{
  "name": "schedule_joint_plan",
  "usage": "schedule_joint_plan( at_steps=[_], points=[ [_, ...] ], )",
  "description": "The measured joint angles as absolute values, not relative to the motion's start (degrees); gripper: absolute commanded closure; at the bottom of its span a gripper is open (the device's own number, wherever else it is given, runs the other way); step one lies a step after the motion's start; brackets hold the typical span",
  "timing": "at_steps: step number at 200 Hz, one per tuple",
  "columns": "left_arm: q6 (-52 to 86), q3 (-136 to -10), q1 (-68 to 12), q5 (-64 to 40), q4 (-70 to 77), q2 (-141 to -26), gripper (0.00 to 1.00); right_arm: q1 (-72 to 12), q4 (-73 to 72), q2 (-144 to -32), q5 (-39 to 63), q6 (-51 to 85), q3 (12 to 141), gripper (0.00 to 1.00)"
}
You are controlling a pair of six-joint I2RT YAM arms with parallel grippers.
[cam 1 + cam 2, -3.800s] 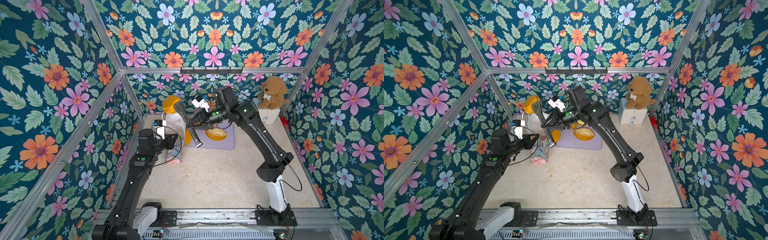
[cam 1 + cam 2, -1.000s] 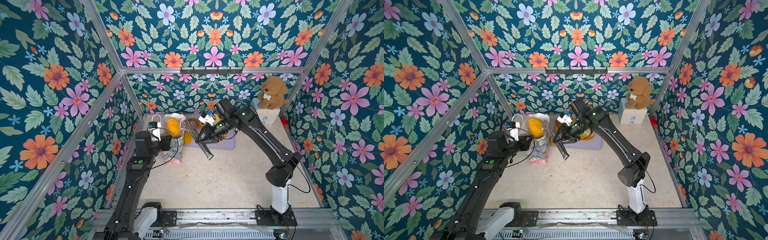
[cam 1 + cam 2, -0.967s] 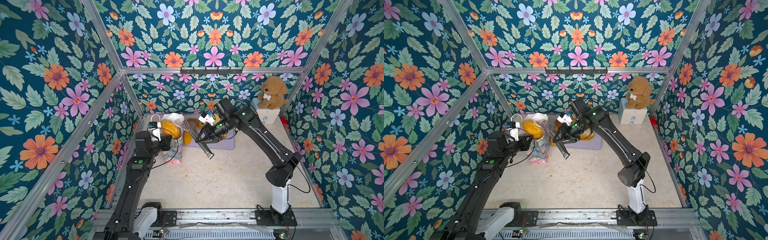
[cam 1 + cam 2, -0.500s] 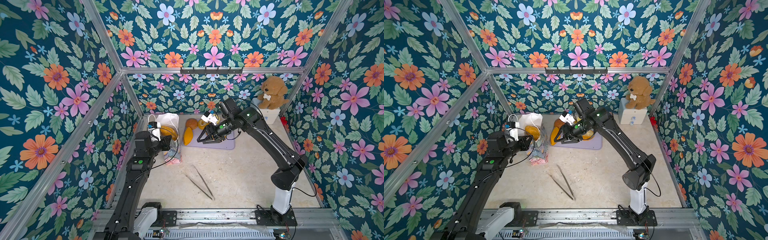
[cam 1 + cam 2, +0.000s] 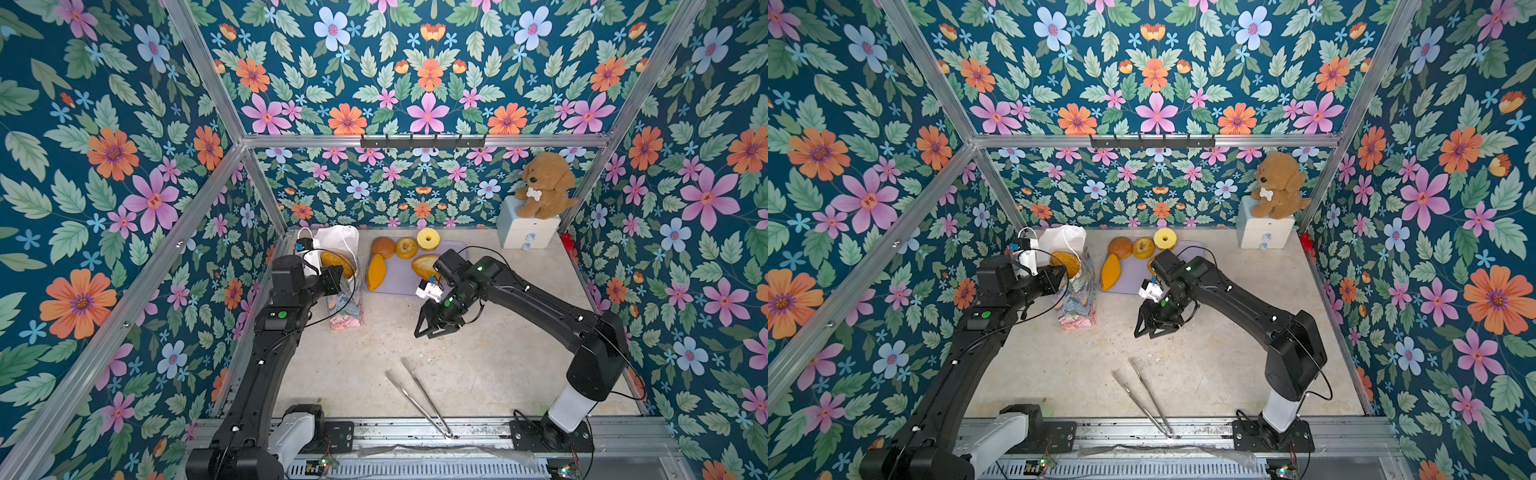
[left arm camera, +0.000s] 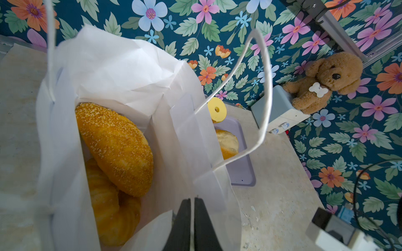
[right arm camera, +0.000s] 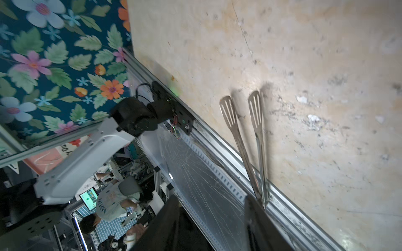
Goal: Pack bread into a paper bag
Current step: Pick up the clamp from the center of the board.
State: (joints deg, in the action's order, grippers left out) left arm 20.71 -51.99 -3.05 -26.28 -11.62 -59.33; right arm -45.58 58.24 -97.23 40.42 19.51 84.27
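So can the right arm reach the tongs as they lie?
Probably yes. The tongs lie alone on bare table by the front rail, and the right end effector hangs open and empty above the table nearby. Their joined end rests on the rail.

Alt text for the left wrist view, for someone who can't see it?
The open paper bag, white inside, holds a seeded golden loaf on a knobbly golden bread. The left gripper is shut on the bag's rim. Beyond, a purple tray holds a yellow ring and a bun.

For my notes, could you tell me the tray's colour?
Tray: lilac, best in a top view.
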Motion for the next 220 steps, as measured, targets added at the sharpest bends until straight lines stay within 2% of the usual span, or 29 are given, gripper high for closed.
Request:
schedule_joint_plan(
  at_steps=[23,48,95,171,198,220],
  points=[
    [20.88,-49.95,-3.05,-27.07,-9.91,-59.37,0.89,-47.72,56.58,-91.92,38.22,19.77,74.11,0.49],
    [20.86,-48.53,-3.05,-27.42,-8.16,-58.98,0.89,-51.05,53.78,-90.7,35.83,20.99,68.73,0.48],
    [20.88,-47.4,-3.07,-28.21,-7.44,-57.63,0.89,-57.98,48.9,-100.36,32.64,21.23,70.19,0.48],
    [20.58,-47.24,-3.07,-28.01,-8.95,-56.27,0.89,-59.99,45.01,-105.51,30.85,21.15,69.32,0.49],
    [20.45,-46.78,-3.07,-28.01,-8.84,-55.79,0.89,-60.49,44.6,-107.72,30.46,20.97,69.06,0.64],
    [20.36,-46.65,-3.07,-28.01,-8.82,-55.68,0.89,-60.47,44.4,-109.08,29.91,20.93,69.45,0.71]
  ],
)
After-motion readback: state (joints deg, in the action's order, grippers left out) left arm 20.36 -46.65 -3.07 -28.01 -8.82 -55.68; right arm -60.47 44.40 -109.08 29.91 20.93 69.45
